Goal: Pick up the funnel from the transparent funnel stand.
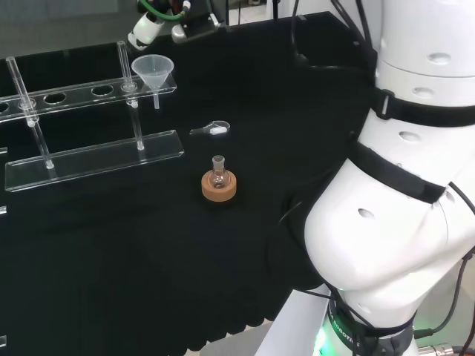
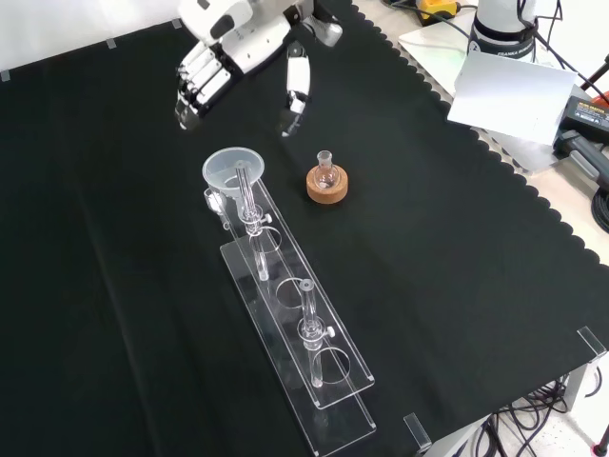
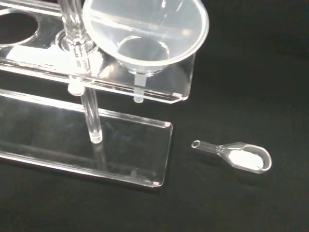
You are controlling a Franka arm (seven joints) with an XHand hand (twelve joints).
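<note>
- Funnel (image 1: 153, 72) of clear plastic sits upright in the end hole of the transparent funnel stand (image 1: 89, 159), its wide mouth above the upper shelf and its thin spout hanging below that shelf.
- In the front view the funnel (image 2: 233, 169) is at the stand's far end, the end nearest the hand.
- The funnel stand (image 2: 295, 333) is a long clear base plate with a shelf of round holes raised above it on thin clear posts; the other holes hold nothing.
- The hand (image 2: 224, 48) hovers above the cloth beyond the funnel's end of the stand in the front view, apart from the funnel and touching nothing.
- Its fingers (image 2: 195, 90) point down and are relaxed, the thumb (image 2: 296, 90) set apart from them, so the hand is open and holds nothing.
- A small clear scoop (image 3: 234, 154) with white powder in its bowl lies on the cloth just off the funnel's end of the stand.
- A small round-bottomed flask (image 1: 218, 174) stands upright in a cork ring (image 1: 220, 187), on the cloth near the stand's funnel end and clear of the base plate.
- In the front view the flask (image 2: 326, 173) is to the right of the funnel.
</note>
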